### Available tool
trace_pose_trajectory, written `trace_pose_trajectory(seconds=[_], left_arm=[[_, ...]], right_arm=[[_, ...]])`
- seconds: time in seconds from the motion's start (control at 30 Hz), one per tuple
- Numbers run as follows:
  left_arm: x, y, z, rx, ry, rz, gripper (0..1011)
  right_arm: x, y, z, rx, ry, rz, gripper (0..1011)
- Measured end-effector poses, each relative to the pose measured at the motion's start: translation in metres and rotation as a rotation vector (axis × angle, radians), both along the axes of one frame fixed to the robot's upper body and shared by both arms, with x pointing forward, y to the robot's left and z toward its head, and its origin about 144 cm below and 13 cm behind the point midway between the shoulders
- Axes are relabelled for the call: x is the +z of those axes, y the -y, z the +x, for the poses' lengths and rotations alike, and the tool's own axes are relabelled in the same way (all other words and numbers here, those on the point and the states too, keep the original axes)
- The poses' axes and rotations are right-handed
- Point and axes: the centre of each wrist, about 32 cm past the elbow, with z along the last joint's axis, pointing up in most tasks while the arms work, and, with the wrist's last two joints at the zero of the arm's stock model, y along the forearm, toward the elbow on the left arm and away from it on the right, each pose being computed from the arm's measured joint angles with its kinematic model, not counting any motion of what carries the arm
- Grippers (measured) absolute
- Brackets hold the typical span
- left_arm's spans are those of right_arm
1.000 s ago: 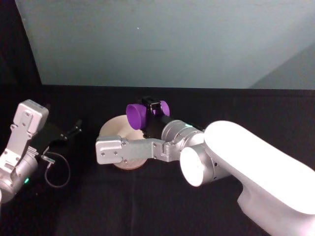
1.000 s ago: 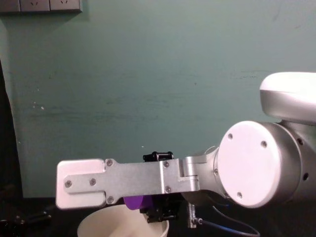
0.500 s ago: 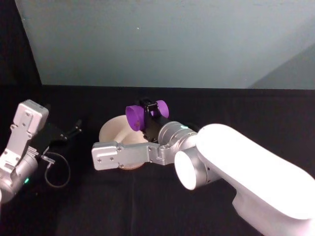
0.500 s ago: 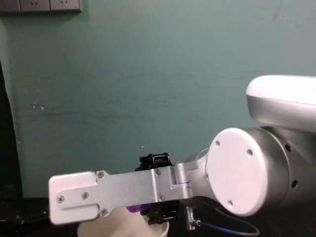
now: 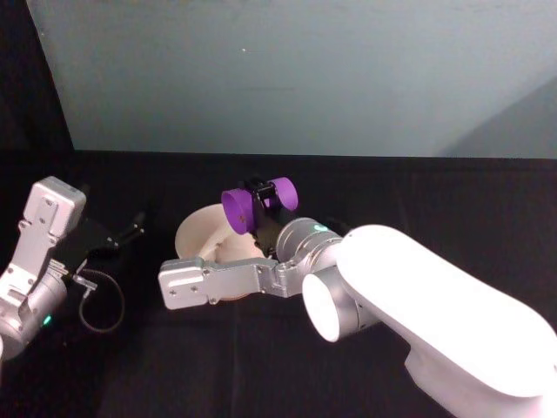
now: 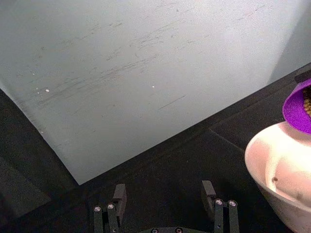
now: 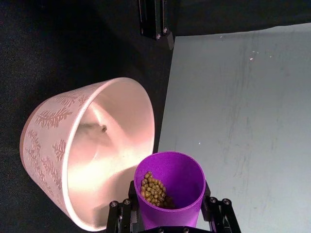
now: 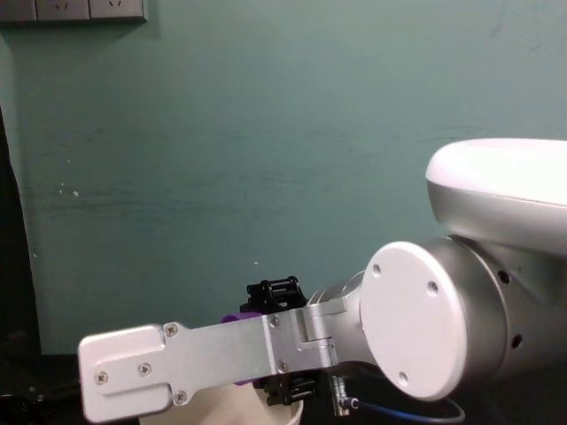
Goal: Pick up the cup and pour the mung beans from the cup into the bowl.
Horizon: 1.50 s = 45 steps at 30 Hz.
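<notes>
Over the last second the right arm has rolled its wrist further: in the head view the cup [image 5: 237, 212] now turns its open mouth more toward the bowl [image 5: 190, 237], and in the chest view the forearm link has sunk lower. The right claw [image 5: 260, 195] is clenched on the cup's lower body, one finger on each side. The cup hangs on its side in the air at about 2 o'clock of the bowl, over its rim.

I judge the pour begun but barely paid out. From the right wrist, the beans [image 7: 154, 190] are heaped against the low side of the cup [image 7: 170, 187], short of the lip. Inside the bowl [image 7: 46, 145] lies one dark speck, perhaps a first bean; I cannot tell. More tilt looks needed.

The cup is smooth, glossy purple, tapered, with no handle. The bowl is pale pinkish-white and wide, sleek inside, with a leafy pattern on its outer wall. The beans are small, round and olive-green; loose as they are, they should run all at once when the lip dips. The worktop [image 5: 452, 205] is matte black.

The left claw [image 6: 164, 194] is released and empty, parked at 9 o'clock of the bowl, well apart from it
</notes>
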Motion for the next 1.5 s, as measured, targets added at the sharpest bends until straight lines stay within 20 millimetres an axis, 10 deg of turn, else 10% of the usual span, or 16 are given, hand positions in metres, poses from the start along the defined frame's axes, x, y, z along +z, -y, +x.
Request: trace_pose_trajectory(seconds=[1.5], left_arm=[[0.000,0.000,0.000,0.000,0.000,0.000,1011]], right_arm=[[-0.002,-0.015,-0.008,0.016,0.047,-0.131,723]])
